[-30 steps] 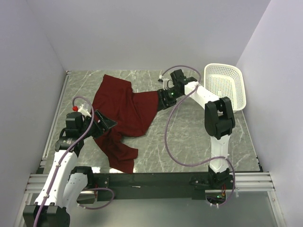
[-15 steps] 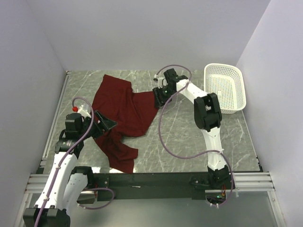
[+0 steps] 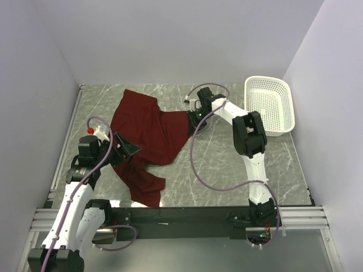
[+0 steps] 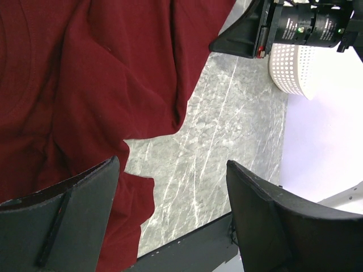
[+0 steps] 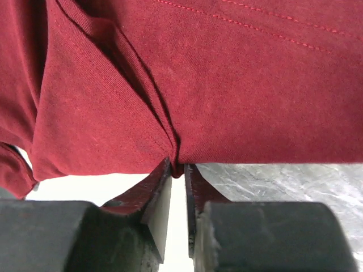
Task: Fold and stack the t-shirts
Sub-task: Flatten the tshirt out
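1. The left gripper (image 3: 122,148) hangs at the near left of the table (image 3: 227,164), its jaws spread wide apart with nothing between them. From its own wrist camera, the left gripper (image 4: 173,164) has one finger (image 4: 62,221) over red cloth and the other over bare stone. Neither finger touches the cloth.
2. The t-shirt (image 3: 147,130), plain maroon, lies rumpled and unfolded on the left half of the table. One lobe reaches almost to the near edge, just right of the left gripper. The wider part spreads away toward the far left corner.
3. In the left wrist view the t-shirt (image 4: 85,85) fills the left side in deep creases. Its edge runs jagged against the grey, white-veined table (image 4: 227,130).
4. A purple cable (image 3: 193,164) hangs in a loop from the right arm above the bare middle of the table.
5. Farther back, near the table's middle, the right gripper (image 3: 194,117) meets the t-shirt's right-hand edge.
6. Seen from its own camera, the right gripper (image 5: 177,170) has its jaws drawn almost together, pinching a small fold. The t-shirt (image 5: 227,85) puckers into the narrow slit at the tips, with a stitched seam running across above.
7. At the far right stands a white perforated basket (image 3: 269,105), close to the right wall and well apart from the t-shirt. The left wrist view catches the basket (image 4: 292,68) just beyond the right gripper.
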